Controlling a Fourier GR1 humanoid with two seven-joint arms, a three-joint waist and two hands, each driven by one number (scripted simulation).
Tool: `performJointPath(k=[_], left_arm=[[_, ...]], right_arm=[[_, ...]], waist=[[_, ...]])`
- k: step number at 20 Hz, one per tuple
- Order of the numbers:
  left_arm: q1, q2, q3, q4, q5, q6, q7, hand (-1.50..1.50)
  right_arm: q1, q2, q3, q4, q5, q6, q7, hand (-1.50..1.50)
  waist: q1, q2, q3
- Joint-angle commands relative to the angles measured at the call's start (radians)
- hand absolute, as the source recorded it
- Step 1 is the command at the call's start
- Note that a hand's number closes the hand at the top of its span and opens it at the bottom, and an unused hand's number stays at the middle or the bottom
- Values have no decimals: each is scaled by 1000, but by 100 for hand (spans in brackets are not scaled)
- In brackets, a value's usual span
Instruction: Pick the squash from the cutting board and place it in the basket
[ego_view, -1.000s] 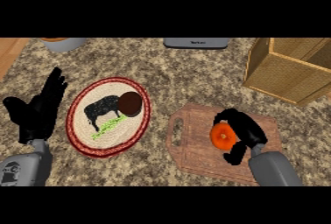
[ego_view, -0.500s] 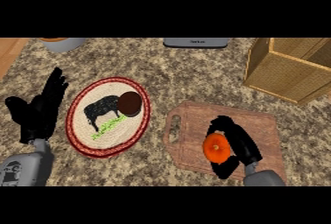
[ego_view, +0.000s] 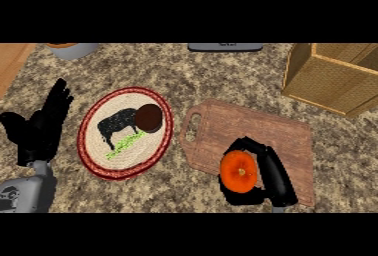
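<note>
We saw the left hand (ego_view: 40, 131) at the far left of the head view, resting open with its fingers (ego_view: 59, 97) straight and slightly spread, pointing up the counter (ego_view: 221, 75), and its thumb sticking out to the left; it held nothing. Beyond those fingertips, at the top edge, stood a grey bowl (ego_view: 72, 49) with something orange inside. Just to the right of the left hand's fingers lay a round woven plate (ego_view: 96, 157) with a red rim, carrying a dark animal figure, a green streak and a brown disc (ego_view: 149, 118) near its upper right. To the right of the plate lay the wooden cutting board (ego_view: 255, 127), its handle slot turned toward the plate. Low on the board we found the right hand (ego_view: 275, 175), its fingers and thumb curled round the orange squash (ego_view: 239, 171), so that the squash sat between thumb and fingers with its orange face and small stem mark showing. We could not tell whether the squash touched the board or was lifted off it. Well beyond the right hand's fingers, up and to the right, stood the woven basket (ego_view: 328, 82) at the corner of the counter, apart from the board. A grey object (ego_view: 224, 47) showed at the top edge, between bowl and basket.
</note>
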Motion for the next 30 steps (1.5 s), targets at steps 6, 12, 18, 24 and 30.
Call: performJointPath(k=[6, 12, 18, 24, 30], left_arm=[[-35, 7, 11, 18, 11, -9, 3, 0], [23, -8, 3, 2, 10, -16, -24, 0], [9, -8, -11, -11, -10, -7, 8, 0], [8, -10, -10, -51, 7, -15, 37, 0], [-52, -3, -8, -1, -10, -5, 40, 0]], right_arm=[[-197, 14, -27, -348, 106, 63, 510, 150], [-415, 14, -218, -267, 3, -34, 599, 150], [-636, -92, -374, -52, 22, 2, 620, 150], [-804, -166, -397, 106, 85, 5, 648, 150], [-871, -169, -391, 362, 122, -34, 546, 150]], waist=[[7, 5, 2], [15, 7, 3], [19, 8, 3], [22, 6, 3], [21, 9, 3]])
